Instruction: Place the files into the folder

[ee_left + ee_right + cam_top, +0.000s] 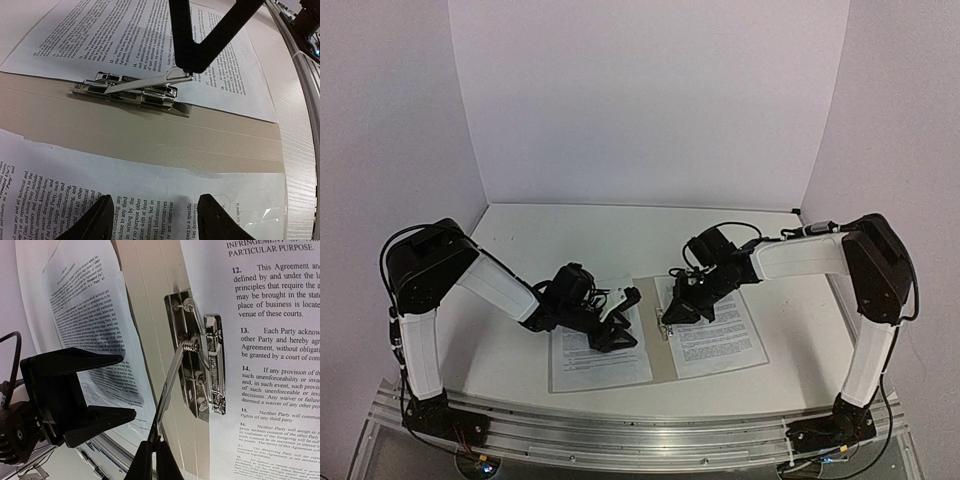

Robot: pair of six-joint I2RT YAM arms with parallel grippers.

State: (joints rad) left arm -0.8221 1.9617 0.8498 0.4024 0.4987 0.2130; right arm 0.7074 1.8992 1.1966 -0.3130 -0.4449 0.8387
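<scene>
The tan folder [661, 365] lies open on the table. One white printed file [592, 366] lies on its left half and another [725, 337] on its right half. The metal clip [665, 326] sits along the spine. My right gripper [155, 441] is shut on the tip of the clip's lever [170, 377], holding it raised; this also shows in the left wrist view [186, 70]. My left gripper [152, 212] is open just above the left file [75, 175], near its spine-side edge. The clip base [200, 365] overlaps the right file's edge [265, 340].
The aluminium rail [620, 425] runs along the table's near edge, close to the folder's front. White walls [650, 100] enclose the back and sides. My two grippers are close together on either side of the spine.
</scene>
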